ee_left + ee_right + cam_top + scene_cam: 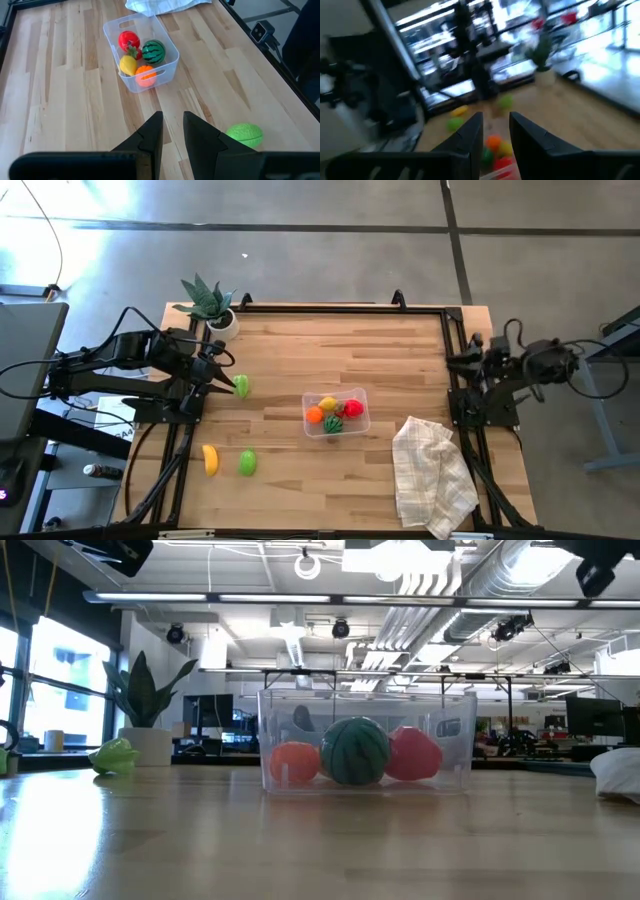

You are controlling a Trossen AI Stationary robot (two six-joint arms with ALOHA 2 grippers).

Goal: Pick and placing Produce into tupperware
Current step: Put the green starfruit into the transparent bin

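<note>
The clear tupperware (308, 398) stands mid-table and holds a lemon (128, 64), an orange (145, 74), a striped watermelon (153, 51) and a red pepper (128, 40). One green piece (242, 386) lies on the wood just beside my left gripper (228, 385), which hovers over the table's left part. In the left wrist view this gripper (173, 116) is shut with a narrow slit, and the green piece (244, 135) lies off to one side. A banana (210, 459) and a second green piece (247, 463) lie near the front left. My right gripper (496, 117) moves, part open, at the right edge.
A white checked cloth (432, 475) lies crumpled at the front right. A spiky potted plant (208, 302) stands at the far left corner. A black frame rail (340, 308) runs along the table's far edge. Bare wood lies between the tupperware and the left-hand produce.
</note>
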